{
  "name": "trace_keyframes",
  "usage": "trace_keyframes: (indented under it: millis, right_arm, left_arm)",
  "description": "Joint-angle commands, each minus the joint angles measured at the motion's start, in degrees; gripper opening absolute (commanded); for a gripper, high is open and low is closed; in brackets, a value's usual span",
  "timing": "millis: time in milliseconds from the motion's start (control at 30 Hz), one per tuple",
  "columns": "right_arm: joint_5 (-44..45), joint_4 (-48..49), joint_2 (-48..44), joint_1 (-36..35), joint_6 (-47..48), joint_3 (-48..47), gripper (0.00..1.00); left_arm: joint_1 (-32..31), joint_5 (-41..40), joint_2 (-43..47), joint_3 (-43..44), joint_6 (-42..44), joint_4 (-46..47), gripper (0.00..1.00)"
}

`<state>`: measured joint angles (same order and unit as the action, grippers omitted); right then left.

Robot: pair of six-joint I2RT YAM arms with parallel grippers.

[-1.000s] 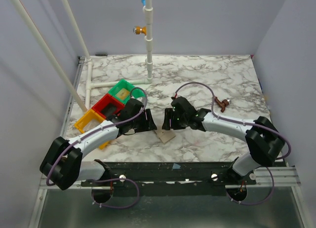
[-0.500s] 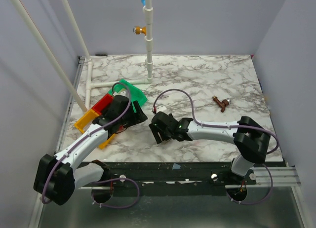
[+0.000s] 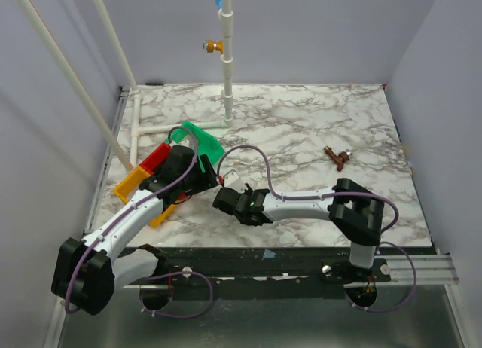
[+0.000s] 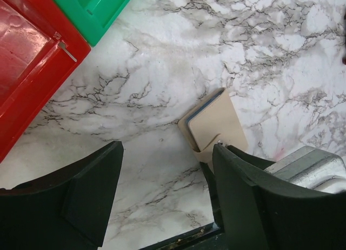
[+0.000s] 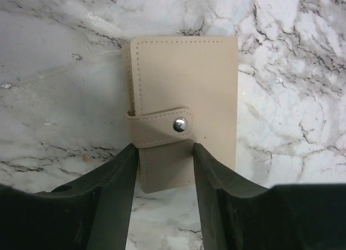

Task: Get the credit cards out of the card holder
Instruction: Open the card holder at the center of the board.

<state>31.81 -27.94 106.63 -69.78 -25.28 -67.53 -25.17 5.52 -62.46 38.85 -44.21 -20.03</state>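
So the holder (image 5: 184,82) lies flat on the marble table (image 3: 301,122), near the front edge and a bit left of centre, just right of the trays. It's closed up: the strap (image 5: 157,130) wraps over from the left side and the stud (image 5: 179,125) is snapped down in the middle. From the left wrist view a grey-blue edge (image 4: 195,116) peeks out along one side. No idea if that's lining or cards, it's too thin to tell.

The right gripper (image 5: 165,148) sits right over the near end of the holder. Its fingers are spread partway, one by the strap's left end and the other over the holder's face just right of the stud. The gap is narrower than the holder, so it isn't pinching it by the sides. Whether the tips actually touch the leather is impossible to tell from here.

The left gripper (image 4: 167,150) is spread wide with only bare marble between the fingers. The holder lies just beyond its right finger, not in the gap. Red tray (image 4: 27,71) and green tray (image 4: 92,6) are off to its upper left, and the orange tray (image 3: 129,184) sits next to the red one in the overhead view.
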Motion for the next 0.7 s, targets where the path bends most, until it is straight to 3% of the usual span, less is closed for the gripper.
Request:
trace_keyframes:
  millis: [0, 67, 233, 433, 667]
  right_arm:
    - [4.9, -4.2, 2.4, -1.0, -1.7, -1.1, 0.42]
    - [5.3, -4.6, 2.7, -1.0, -1.9, -1.3, 0.35]
    - [5.4, -5.0, 1.3, -0.9, -2.7, -2.0, 0.01]
    - [0.9, -3.6, -6.7, 0.9, -3.9, -2.8, 0.01]
    - [-18.1, 8.5, -20.3, 9.8, -5.7, 6.0, 0.01]
  left_arm:
    - [0.6, 0.2, 1.1, 0.0, 0.5, -0.4, 0.69]
    - [0.7, 0.3, 1.2, -0.1, 0.5, -0.3, 0.69]
    - [0.6, 1.4, 1.0, -0.3, 0.6, 0.2, 0.68]
    - [0.7, 5.8, 0.6, -1.4, 0.2, 3.1, 0.62]
    - [-0.7, 9.1, -0.2, -1.2, 0.3, 5.1, 0.52]
